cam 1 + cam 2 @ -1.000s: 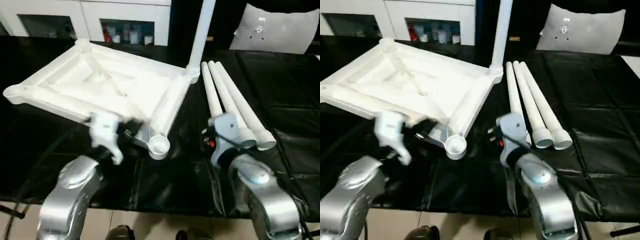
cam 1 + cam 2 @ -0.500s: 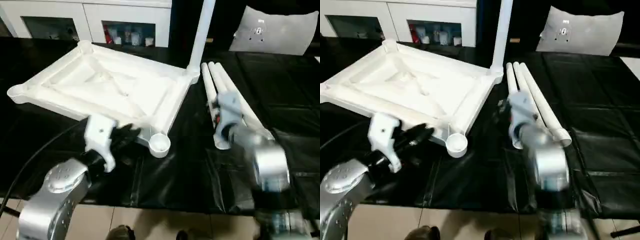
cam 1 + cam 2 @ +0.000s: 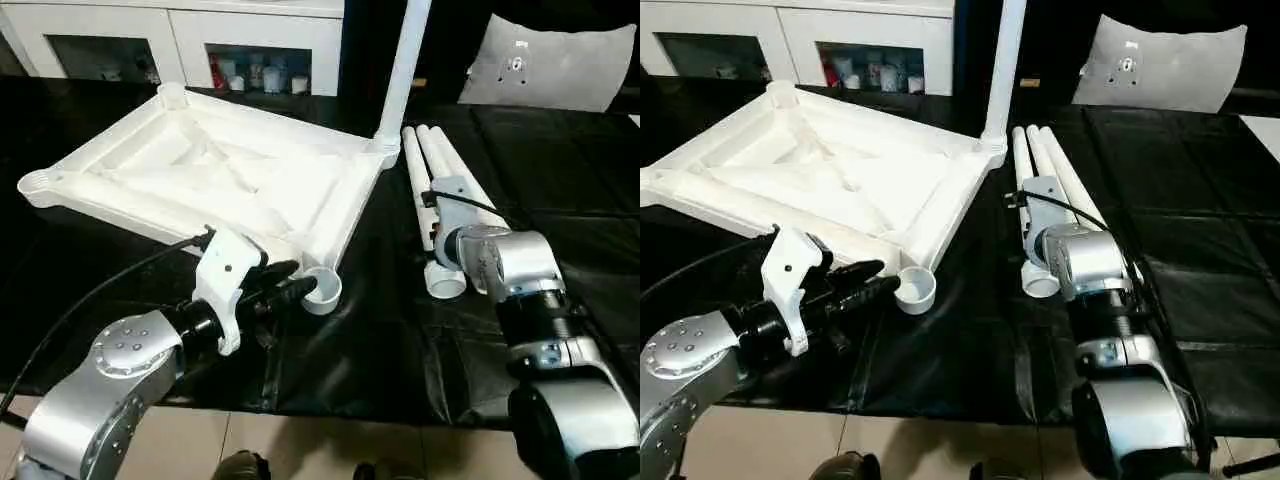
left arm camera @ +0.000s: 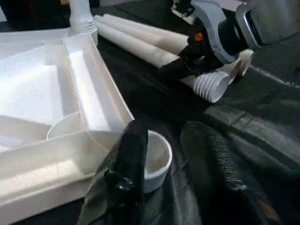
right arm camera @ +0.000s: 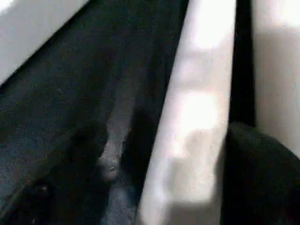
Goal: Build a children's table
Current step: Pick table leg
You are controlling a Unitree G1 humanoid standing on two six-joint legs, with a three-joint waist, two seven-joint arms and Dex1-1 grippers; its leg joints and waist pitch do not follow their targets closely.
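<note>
The children's table top [image 3: 200, 170] lies upside down on the black-covered table, its ribbed underside facing up. One white leg [image 3: 400, 70] stands upright in the far right corner socket. Three loose legs [image 3: 420, 165] lie side by side to the right of the top. My left gripper [image 3: 300, 290] is at the near right corner socket [image 4: 157, 159], open; one finger [image 4: 133, 154] touches the socket's rim and the other stands apart. My right gripper [image 3: 437, 210] is open and reaches down over the leftmost loose leg [image 5: 197, 117], near its thick end.
A white shelved cabinet [image 3: 250, 40] stands behind the table and a grey-white cushion-like panel [image 3: 560, 60] leans at the back right. The black table cover [image 3: 570, 230] stretches right of the legs. The table's front edge [image 3: 350, 405] runs just past my forearms.
My right arm has swung forward from the front edge onto the loose legs. My left gripper has slid right to the near corner socket, and its fingers have spread a little.
</note>
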